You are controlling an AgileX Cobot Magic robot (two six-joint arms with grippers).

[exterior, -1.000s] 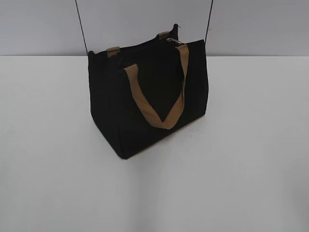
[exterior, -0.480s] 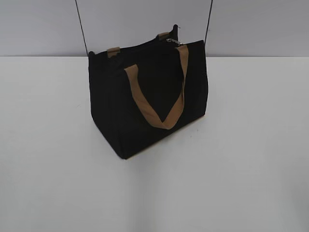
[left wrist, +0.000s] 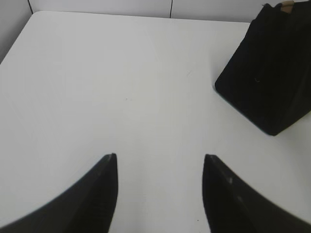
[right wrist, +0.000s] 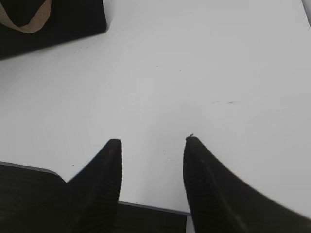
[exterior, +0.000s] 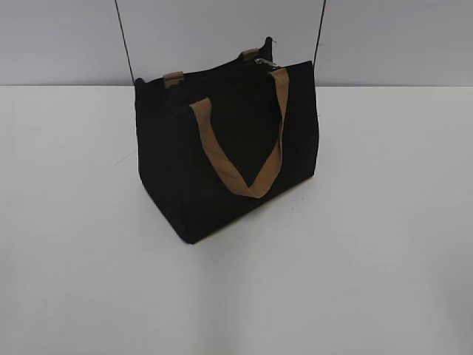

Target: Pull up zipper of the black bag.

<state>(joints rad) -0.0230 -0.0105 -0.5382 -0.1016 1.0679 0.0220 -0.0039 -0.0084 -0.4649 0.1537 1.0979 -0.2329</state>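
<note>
1. I see the black bag (exterior: 222, 159) standing upright on the white surface (exterior: 369, 259), toward the far middle of it in the exterior view, turned so one corner faces me.
2. A tan handle (exterior: 240, 159) hangs in a loop down the bag's near side panel; the ends of a second tan strap show at the top edge behind it.
3. The zipper (exterior: 267, 63) is a small silver glint at the top of the bag, at its right end, just beside where the near handle meets the top edge. I cannot tell from here how much of the track is closed.
4. My left pincer (left wrist: 159, 162) is released: its two dark fingers (left wrist: 104, 187) stand apart over bare surface with nothing between them. From its wrist view the bag (left wrist: 269, 73) sits up and to the right, well apart from the tips.
5. My right pincer (right wrist: 153, 145) is also released, fingers (right wrist: 204, 179) spread with only white surface in the gap, near the surface's front edge. Its wrist view catches the bag (right wrist: 73, 19) at the upper left corner, with a bit of tan handle (right wrist: 26, 19), well apart from the tips.
6. Neither arm shows in the exterior view; two thin dark cables (exterior: 124, 41) run up behind the bag.
</note>
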